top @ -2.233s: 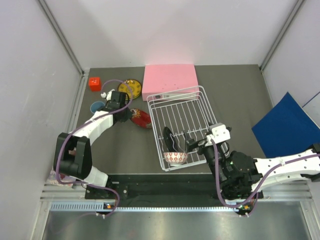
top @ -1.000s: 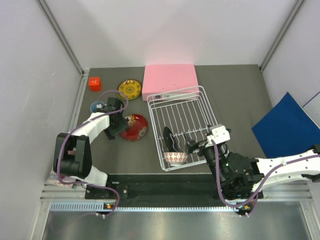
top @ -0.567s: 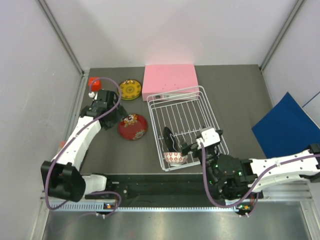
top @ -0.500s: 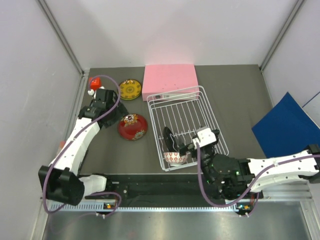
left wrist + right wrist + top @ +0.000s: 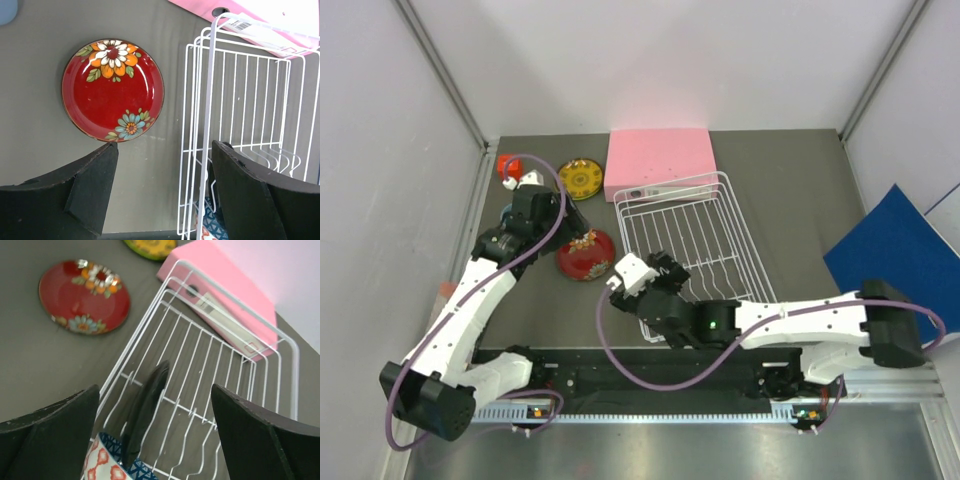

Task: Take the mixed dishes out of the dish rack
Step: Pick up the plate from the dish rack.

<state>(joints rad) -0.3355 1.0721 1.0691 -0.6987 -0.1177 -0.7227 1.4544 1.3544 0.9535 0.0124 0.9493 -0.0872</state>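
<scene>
The white wire dish rack [image 5: 700, 215] [image 5: 240, 100] [image 5: 225, 365] holds a dark plate [image 5: 147, 405] standing on edge. A small bowl [image 5: 107, 465] [image 5: 212, 230], red-white outside and blue inside, sits at the rack's near end. A red flowered plate [image 5: 585, 255] [image 5: 112, 90] [image 5: 84, 296] lies flat on the table left of the rack. The yellow patterned plate [image 5: 580, 178] lies behind it. A sliver of the light blue cup [image 5: 7, 5] shows. My left gripper [image 5: 542, 215] [image 5: 164, 147] hangs open and empty above the table. My right gripper [image 5: 660, 280] [image 5: 155, 390] is open over the dark plate and bowl.
A flat pink box [image 5: 658, 160] [image 5: 225, 295] lies against the rack's far end. A small red cube [image 5: 506, 165] sits at the back left. A blue sheet [image 5: 900, 250] leans at the right wall. My right arm stretches across the rack's near end.
My left gripper has drawn back up and left from the red plate, which stays flat on the table. My right arm has swung left over the rack's near end.
</scene>
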